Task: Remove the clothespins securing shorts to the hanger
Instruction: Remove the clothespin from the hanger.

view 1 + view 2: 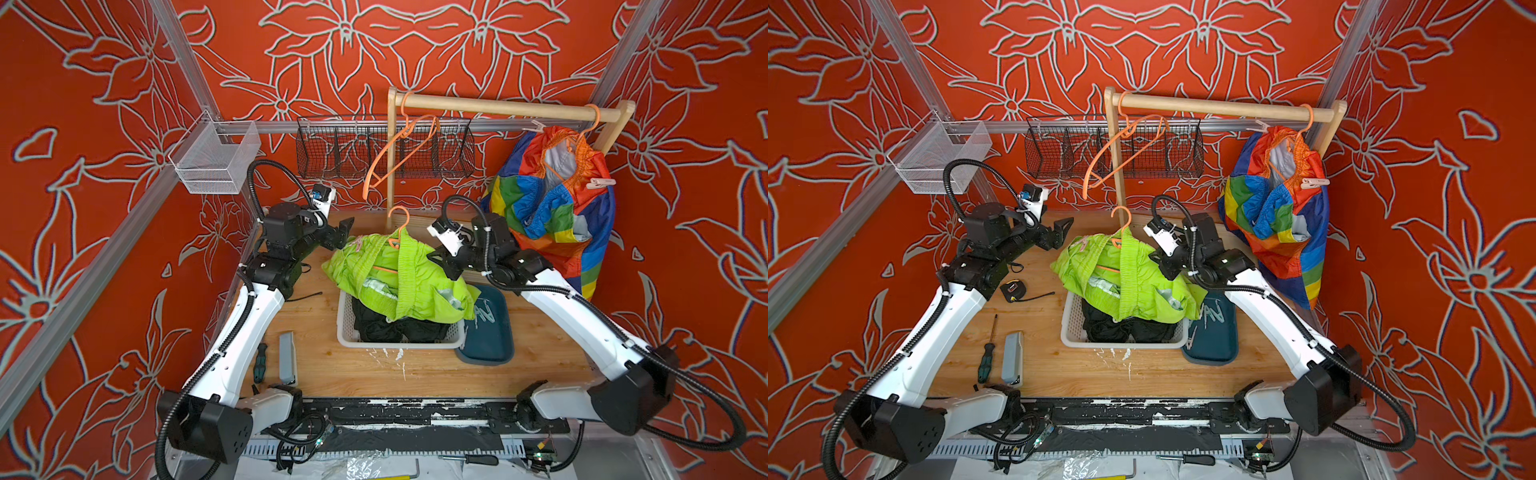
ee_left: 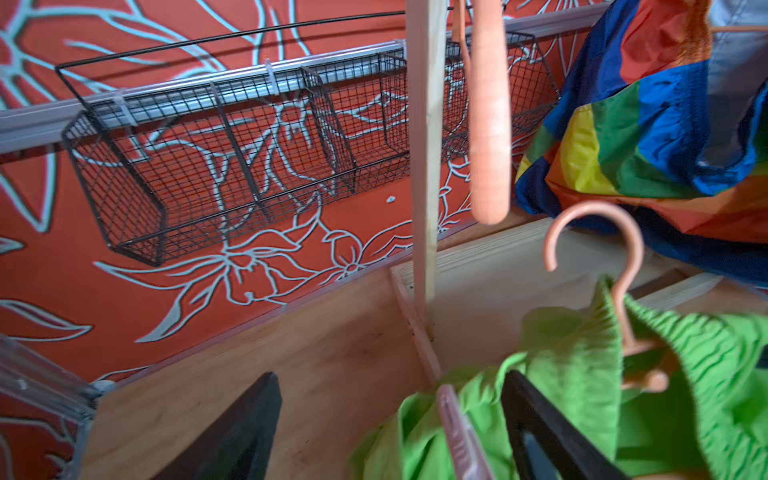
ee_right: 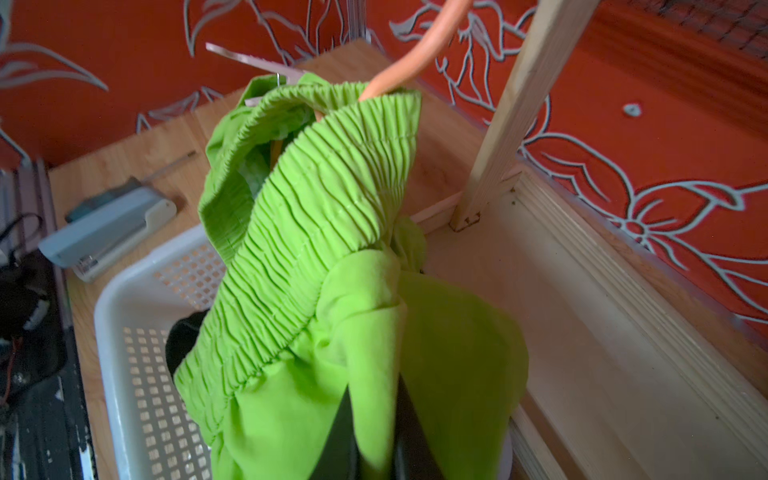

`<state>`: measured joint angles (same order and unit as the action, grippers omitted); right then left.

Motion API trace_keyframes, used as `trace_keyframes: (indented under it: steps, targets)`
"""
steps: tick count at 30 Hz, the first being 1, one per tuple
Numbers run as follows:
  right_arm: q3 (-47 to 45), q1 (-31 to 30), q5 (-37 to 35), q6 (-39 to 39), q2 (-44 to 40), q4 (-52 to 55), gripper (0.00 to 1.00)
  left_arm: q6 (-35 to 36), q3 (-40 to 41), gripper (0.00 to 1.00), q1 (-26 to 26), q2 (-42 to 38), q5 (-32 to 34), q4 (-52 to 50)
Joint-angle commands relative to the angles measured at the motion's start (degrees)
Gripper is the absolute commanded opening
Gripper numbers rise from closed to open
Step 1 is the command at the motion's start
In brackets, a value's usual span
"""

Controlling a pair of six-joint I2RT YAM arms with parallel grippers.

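right hand [image 3: 376, 440] pinching | lime shorts [image 3: 316, 216]: ribbed elastic waistband, smooth fabric

This is a robotics lab booth dressed as a laundry corner: red floral panels [image 1: 415, 41] on an aluminium frame [image 1: 270, 126], two arms [image 1: 253, 324] at a wooden tabletop [image 1: 374, 370], a small clothes rail [image 1: 498, 106], a screwdriver [image 1: 985, 363] and loose cables [image 1: 297, 446] lying about.

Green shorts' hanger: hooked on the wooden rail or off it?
Off. Its hook is free in the air, nothing through it, below the rail.
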<state>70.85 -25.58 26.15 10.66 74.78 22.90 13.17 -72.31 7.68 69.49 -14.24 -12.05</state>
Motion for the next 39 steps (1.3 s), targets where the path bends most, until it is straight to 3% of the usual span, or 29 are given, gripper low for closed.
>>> trace_keyframes:
  steps: [1,7,15,23,27,33,39]
  targets:
    - [-3.3,1.9,8.6,-5.8,-2.4,-10.2,0.0,3.7,-1.7,0.85,-0.9,0.7,-1.4,-5.0]
    - [-6.7,4.9,13.8,-10.0,-3.4,-16.2,0.0,5.2,-1.6,0.85,-1.2,1.1,-6.9,-7.6]
    - [-7.7,10.6,22.8,-16.2,-4.6,-21.3,0.0,7.5,0.1,0.85,-1.3,1.5,-7.9,-7.8]
    - [-7.4,11.7,29.1,-17.6,-5.0,-21.3,0.0,5.1,0.7,0.85,-1.8,3.7,-8.6,-4.2]
    - [-7.1,11.6,30.4,-16.5,-5.2,-19.1,0.0,3.1,2.4,0.85,-2.6,2.1,-7.6,0.3]
    - [-7.0,11.7,31.1,-16.6,-5.2,-18.9,0.0,1.2,2.6,0.85,-4.2,1.4,-11.2,1.5]
    - [-6.1,11.6,31.0,-15.2,-4.5,-16.9,0.0,-2.1,0.9,0.85,-6.2,0.7,-19.2,1.5]
